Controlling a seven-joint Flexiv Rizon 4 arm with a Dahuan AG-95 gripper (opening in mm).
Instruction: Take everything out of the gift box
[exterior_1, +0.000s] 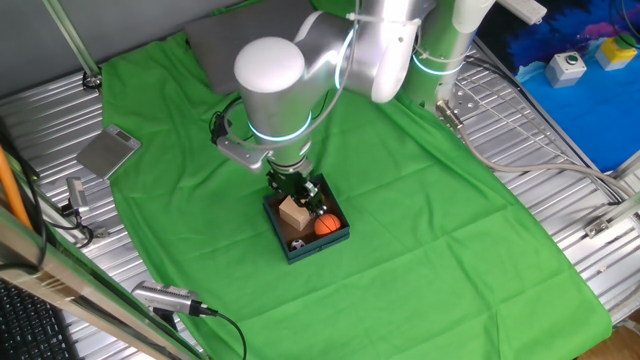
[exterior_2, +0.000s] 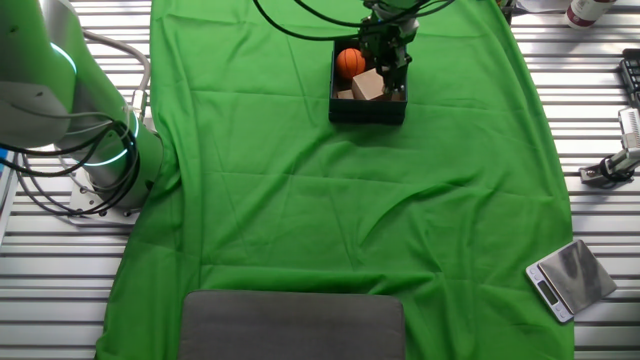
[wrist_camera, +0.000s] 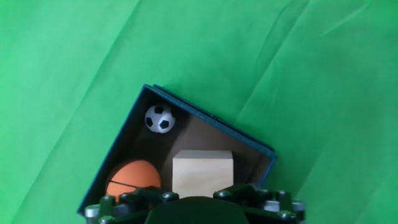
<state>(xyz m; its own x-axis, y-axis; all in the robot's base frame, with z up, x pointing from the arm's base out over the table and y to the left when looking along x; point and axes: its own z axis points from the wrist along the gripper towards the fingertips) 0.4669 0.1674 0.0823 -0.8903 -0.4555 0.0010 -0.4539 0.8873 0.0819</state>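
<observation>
The gift box (exterior_1: 306, 232) sat on the green cloth (exterior_1: 400, 200), roughly at the cloth's middle, its dark teal walls enclosing a brown floor. Inside it lay an orange ball (exterior_1: 327, 225), a tan wooden cube (exterior_1: 294, 213) and a small black-and-white soccer ball (wrist_camera: 160, 118). In the hand view the soccer ball rested in the box corner farthest from the camera, the orange ball lay against the left wall, and the cube stood just beside the orange ball, nearer the box's centre. A second, smaller wooden block could be made out beside the cube.

The gripper (exterior_1: 299, 192) hung directly over the box, its black fingers reaching down toward the box's inside, above the cube. The jaws stood apart.

A flat grey plate (exterior_2: 292, 325) lay at the cloth's edge, well apart from the box, and a small silver scale (exterior_2: 570, 278) sat off the cloth on the metal table (exterior_2: 600, 120).
</observation>
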